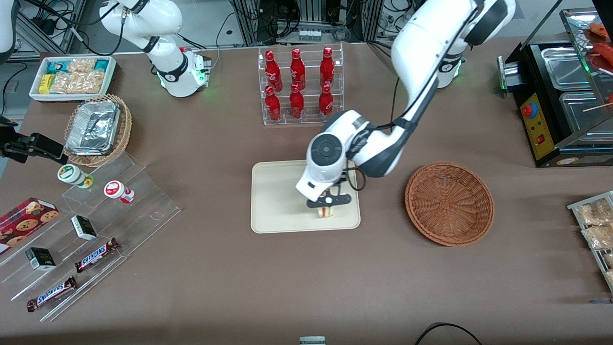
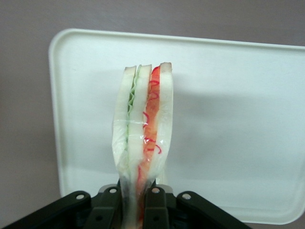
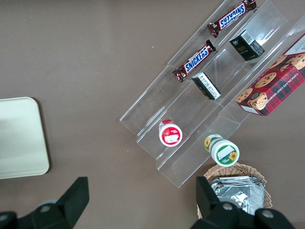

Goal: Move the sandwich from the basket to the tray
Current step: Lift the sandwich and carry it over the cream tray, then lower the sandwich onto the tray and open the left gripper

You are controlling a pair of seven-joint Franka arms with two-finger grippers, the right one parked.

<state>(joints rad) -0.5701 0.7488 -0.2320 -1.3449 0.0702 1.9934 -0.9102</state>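
Note:
The sandwich is a wrapped wedge of pale bread with a red and green filling stripe, pinched at its narrow end by my gripper. In the front view the gripper hangs over the cream tray, holding the sandwich just above or on the tray's part nearest the basket. The reddish-brown wicker basket sits beside the tray, toward the working arm's end of the table, with nothing in it. The tray fills the wrist view beneath the sandwich.
A clear rack of red bottles stands farther from the front camera than the tray. Acrylic steps with snack bars and cups, a tan basket of foil containers and a white snack bin lie toward the parked arm's end. A black food warmer stands at the working arm's end.

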